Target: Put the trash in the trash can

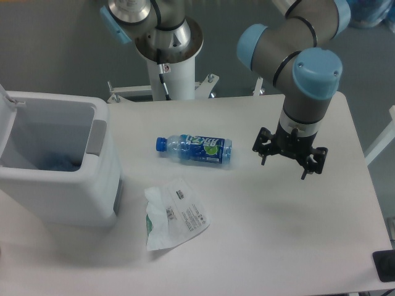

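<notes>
White table (296,246) under everything, pale and broad. Far off to the image-left of the hand, at the table's edge: trash can (55,179), boxy and white, grey strip (97,137) on the rim nearest the hand, lid (7,102) swung up at the far side; inside, something bluish at the bottom, too dim to name. Hand (290,161) hanging above the table on the arm (308,80), pointing down, fingers spread apart, gripping nothing. Between hand and can, nearer the hand: bottle (194,150) on its side, blue cap pointing at the can, blue-green label, lettering unreadable. Lower and to the image-left of the hand, well apart from it, near the can's front corner: trash (174,214), flat and crumpled on the table, white with small black print, green patch at its can-side edge.
</notes>
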Robot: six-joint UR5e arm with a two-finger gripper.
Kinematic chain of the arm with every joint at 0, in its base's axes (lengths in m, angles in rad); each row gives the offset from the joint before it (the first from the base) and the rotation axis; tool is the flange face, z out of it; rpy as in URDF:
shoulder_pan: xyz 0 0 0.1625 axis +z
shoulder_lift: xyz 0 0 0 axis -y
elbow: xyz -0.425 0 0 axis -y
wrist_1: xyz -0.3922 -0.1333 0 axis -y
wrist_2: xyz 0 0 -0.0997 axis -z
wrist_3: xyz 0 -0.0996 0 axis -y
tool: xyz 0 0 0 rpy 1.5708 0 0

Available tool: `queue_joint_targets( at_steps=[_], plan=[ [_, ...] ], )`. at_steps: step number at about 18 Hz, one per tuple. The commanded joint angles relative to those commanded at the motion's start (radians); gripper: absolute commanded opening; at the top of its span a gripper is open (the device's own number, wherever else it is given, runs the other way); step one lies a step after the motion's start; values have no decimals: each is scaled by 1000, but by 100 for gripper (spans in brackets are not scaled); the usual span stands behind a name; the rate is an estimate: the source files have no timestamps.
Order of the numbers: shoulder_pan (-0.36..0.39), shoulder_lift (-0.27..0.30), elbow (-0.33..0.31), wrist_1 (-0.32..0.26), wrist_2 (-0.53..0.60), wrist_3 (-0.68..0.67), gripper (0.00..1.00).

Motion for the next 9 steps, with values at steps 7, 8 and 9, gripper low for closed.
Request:
queue_joint_targets(
  at_steps=[7,8,9],
  plan=[
    [0,3,-18,5,8,-3,100],
    [-2,5,-28,6,8,-6,100],
    [-2,8,-35,8,8,-8,100]
  ],
)
